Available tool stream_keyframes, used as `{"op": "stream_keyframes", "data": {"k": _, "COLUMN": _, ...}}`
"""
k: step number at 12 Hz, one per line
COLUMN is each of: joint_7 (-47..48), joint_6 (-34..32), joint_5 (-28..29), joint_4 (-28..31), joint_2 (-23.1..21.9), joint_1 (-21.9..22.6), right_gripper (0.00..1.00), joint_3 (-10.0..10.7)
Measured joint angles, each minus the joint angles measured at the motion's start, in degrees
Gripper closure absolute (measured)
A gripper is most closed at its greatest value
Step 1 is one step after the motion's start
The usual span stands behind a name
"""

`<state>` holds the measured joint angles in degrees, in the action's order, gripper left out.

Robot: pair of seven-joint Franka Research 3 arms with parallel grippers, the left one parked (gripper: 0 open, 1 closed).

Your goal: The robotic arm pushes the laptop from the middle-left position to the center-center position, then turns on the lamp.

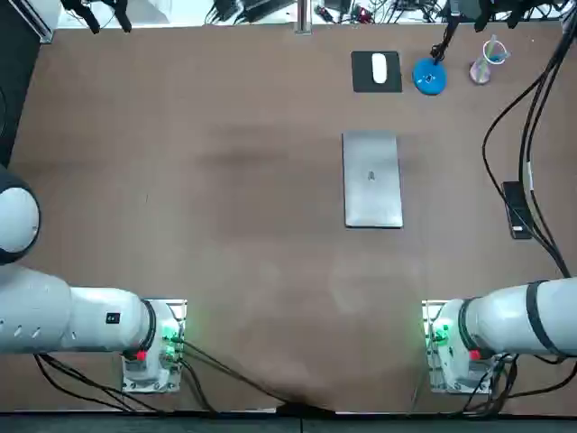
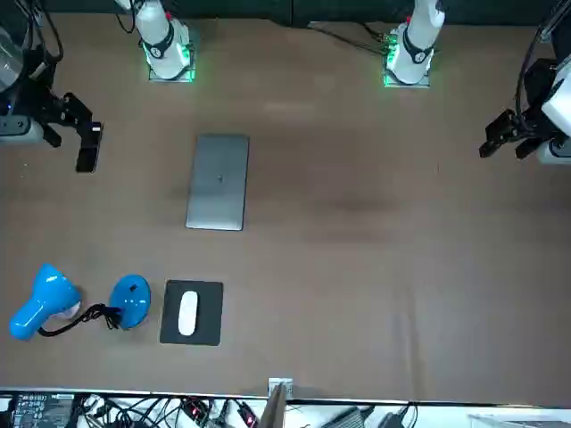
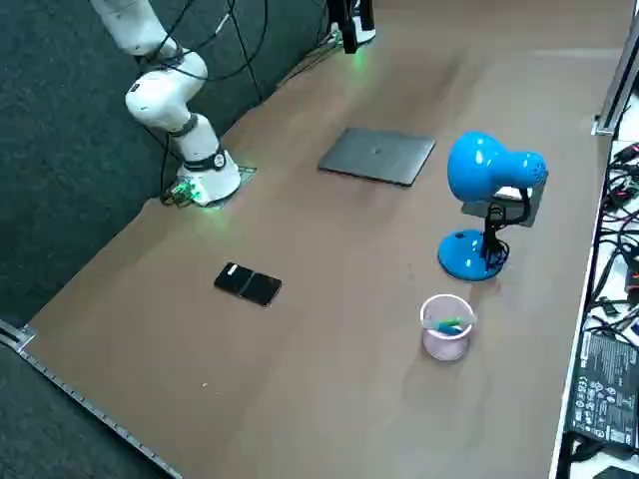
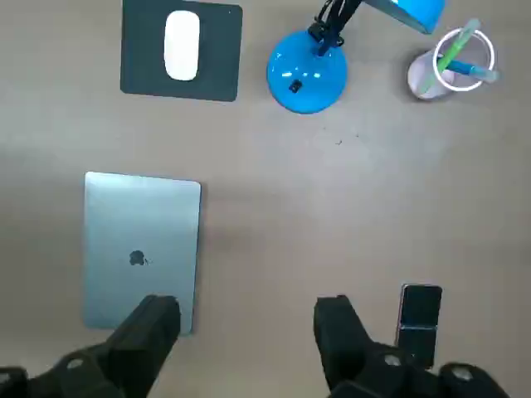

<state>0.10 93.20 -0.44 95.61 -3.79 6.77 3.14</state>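
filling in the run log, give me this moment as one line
phase: pre-push | right pincer: open, empty, raised over table, clear of laptop | laptop: closed, flat, untouched | lamp: untouched, beside mouse pad

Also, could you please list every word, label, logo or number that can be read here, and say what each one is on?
No words or numbers can be read.
Laptop lid: an apple-shaped logo, no lettering.
Dark box beyond the table's edge: printed label, too small to read.
Parked arm's sticker: too small to read.
Right hand, open over the table beside the laptop: no markings seen.
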Motion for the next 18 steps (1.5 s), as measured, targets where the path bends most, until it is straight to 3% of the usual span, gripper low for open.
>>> {"op": "stream_keyframes", "data": {"k": 8, "joint_7": 3.50, "joint_6": -1.04, "joint_5": 0.12, "joint_4": -0.34, "joint_2": 1.08, "joint_1": 0.90, "right_gripper": 0.00, "joint_3": -0.03}}
{"op": "stream_keyframes", "data": {"k": 13, "joint_7": 27.06, "joint_6": 1.07, "joint_5": 1.72, "joint_4": 1.21, "joint_2": 5.63, "joint_1": 8.17, "right_gripper": 0.00, "joint_3": -0.36}}
{"op": "stream_keyframes", "data": {"k": 18, "joint_7": 47.78, "joint_6": 10.72, "joint_5": 2.30, "joint_4": 7.29, "joint_2": 7.51, "joint_1": 14.94, "right_gripper": 0.00, "joint_3": -0.42}}
